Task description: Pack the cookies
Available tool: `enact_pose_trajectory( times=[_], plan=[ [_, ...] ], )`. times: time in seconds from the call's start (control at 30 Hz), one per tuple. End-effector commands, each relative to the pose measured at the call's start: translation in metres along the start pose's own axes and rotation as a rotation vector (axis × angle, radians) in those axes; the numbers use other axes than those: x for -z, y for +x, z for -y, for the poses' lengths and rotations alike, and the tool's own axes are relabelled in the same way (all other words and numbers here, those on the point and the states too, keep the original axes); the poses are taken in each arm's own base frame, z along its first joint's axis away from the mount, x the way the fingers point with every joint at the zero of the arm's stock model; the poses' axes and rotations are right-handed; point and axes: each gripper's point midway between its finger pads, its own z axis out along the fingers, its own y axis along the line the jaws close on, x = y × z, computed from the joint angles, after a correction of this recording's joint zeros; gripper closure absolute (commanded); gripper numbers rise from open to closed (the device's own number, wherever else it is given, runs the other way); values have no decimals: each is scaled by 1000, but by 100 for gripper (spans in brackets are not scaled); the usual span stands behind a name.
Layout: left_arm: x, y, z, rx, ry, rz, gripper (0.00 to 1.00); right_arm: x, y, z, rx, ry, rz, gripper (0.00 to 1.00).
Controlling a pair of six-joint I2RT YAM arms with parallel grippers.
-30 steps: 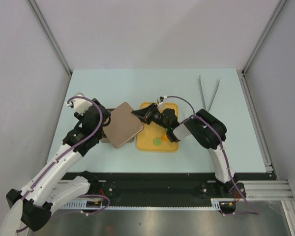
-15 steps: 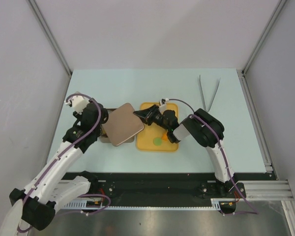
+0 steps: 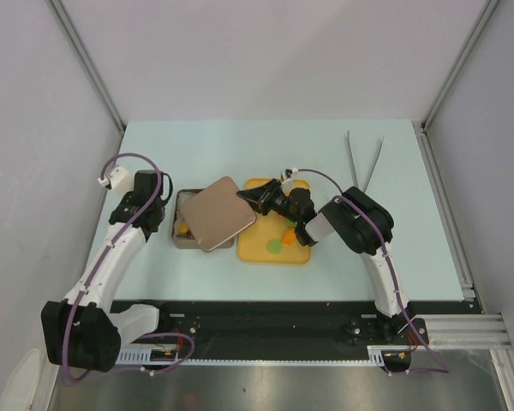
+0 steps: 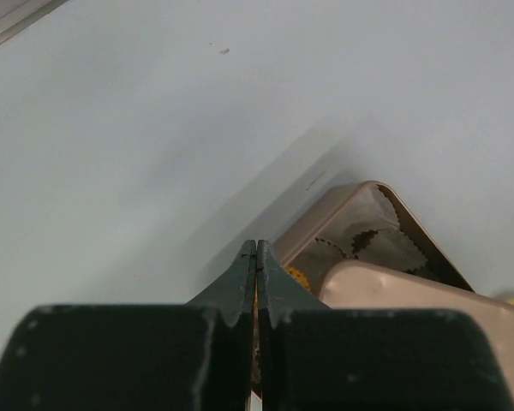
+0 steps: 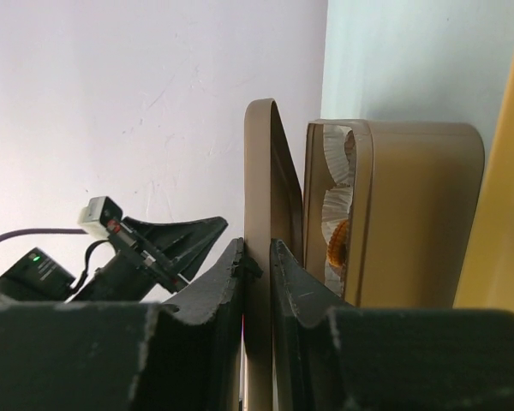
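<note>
A pale blue-green tabletop [image 3: 240,145] is seen from above, closed in by plain white walls [image 3: 265,51] with aluminium posts [image 3: 86,60] running up the corners. A black rail [image 3: 265,318] runs along the near edge, where both arms are bolted.

Near the middle of the surface a brown tin [image 3: 176,240] is set, lined with white pleated paper cups [image 5: 338,171]. Its matching lid [image 3: 216,216] is held askew over it, so that only a strip along the tin's left side is left open. The lid's edge is pinched between the fingers of the right gripper [image 3: 242,197], as is shown closely by the right wrist camera.

The left gripper [image 4: 256,253] is seen with its fingers pressed together and nothing between them, its tips just beside the tin's left rim.

The cookies [image 3: 275,247] are found in two places. A green one and an orange one [image 3: 289,231] lie on a yellow tray [image 3: 255,248] touching the tin's right side. Another orange one [image 3: 182,228] sits inside the tin.

Metal tongs [image 3: 355,163] lie well apart, towards the far right of the table.
</note>
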Motion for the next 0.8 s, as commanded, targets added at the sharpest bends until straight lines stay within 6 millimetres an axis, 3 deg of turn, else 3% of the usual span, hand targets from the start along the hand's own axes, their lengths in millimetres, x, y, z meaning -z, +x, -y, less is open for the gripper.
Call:
enact_pose_trajectory(
  times=[0.0, 0.47, 0.77],
  plan=[
    [-18, 1, -5, 32, -46, -21, 100, 1, -2, -41, 67, -160, -1, 100],
    [-36, 71, -13, -24, -40, -245, 100, -10, 4, -39, 69, -173, -1, 100],
    [-40, 108, -23, -35, -33, -347, 99, -12, -7, -42, 76, -181, 17, 100]
  ],
)
